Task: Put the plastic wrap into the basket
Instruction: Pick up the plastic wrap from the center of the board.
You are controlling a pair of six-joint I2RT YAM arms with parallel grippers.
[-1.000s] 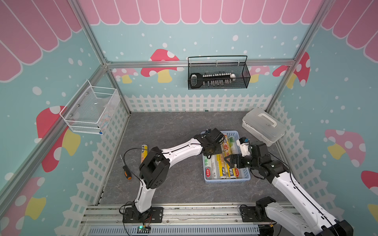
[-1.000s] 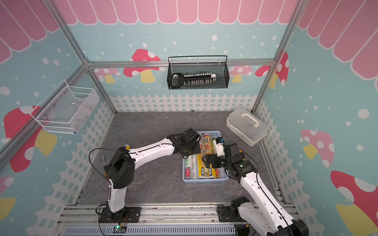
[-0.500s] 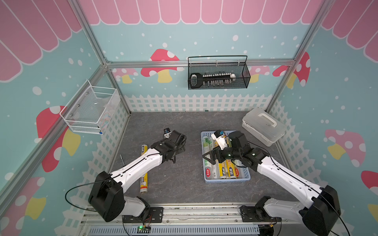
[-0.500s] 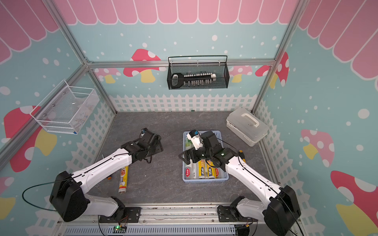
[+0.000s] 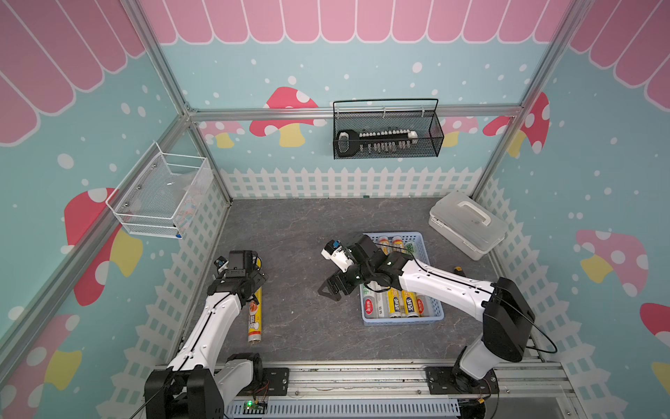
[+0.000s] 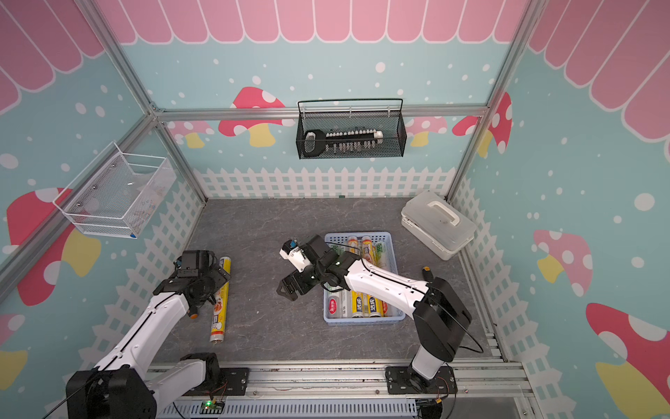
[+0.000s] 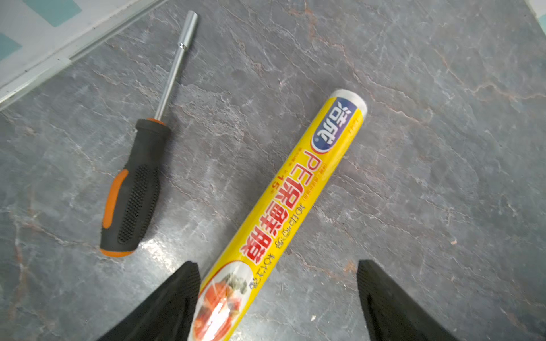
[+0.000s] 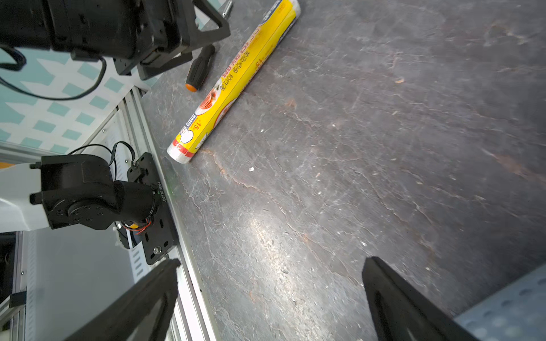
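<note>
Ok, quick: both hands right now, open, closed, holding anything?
Left hand: open, holding nothing, over the yellow plastic wrap roll.
Right hand: open, holding nothing.

The left gripper (image 5: 255, 281) and the right gripper (image 5: 330, 288) are both wide open.
The white left arm (image 5: 217, 319) goes forward from its base and bends at the wrist, so its gripper points down at the floor. In the left wrist view its two black fingers (image 7: 165, 310) stand far apart. The white right arm (image 5: 446, 286) stretches long and low toward the left arm's side. Its gripper tips down at the end, and its fingers (image 8: 399, 304) stand far apart too, gripping nothing. The two grippers are well apart.
</note>
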